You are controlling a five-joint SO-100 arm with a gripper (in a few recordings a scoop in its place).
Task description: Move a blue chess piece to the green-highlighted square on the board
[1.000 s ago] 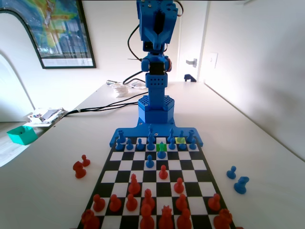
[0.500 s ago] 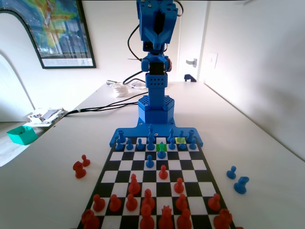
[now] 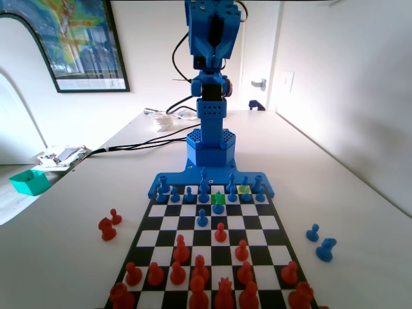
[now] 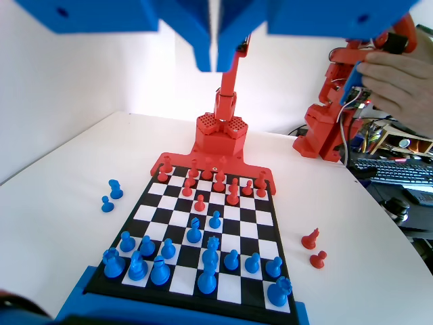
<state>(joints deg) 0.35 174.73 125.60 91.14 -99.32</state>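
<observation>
- The green-highlighted square (image 3: 218, 198) lies in the second row from the far end of the board (image 3: 168, 221) in the fixed view, near the middle of that row. A blue piece (image 3: 218, 205) stands just in front of it and overlaps it in the picture; whether it rests on the square or on the next one nearer, I cannot tell.
- A paler yellow square (image 3: 244, 190) sits one row farther and to the right, among the blue back-row pieces, and probably marks where the move starts.
- One blue pawn (image 3: 202, 219) stands alone a little nearer, with a red pawn (image 3: 220, 233) just near-right of it.
- Two blue pieces (image 3: 320, 243) stand off the board on the worktop (image 3: 360, 212) at the right, two red ones (image 3: 108, 225) at the left, likely captured and set aside.
- The claw (image 4: 214, 57) hangs high above the board in the wrist view, its jaws pressed together and empty, in what looks like a resting pose clear of the pieces.
</observation>
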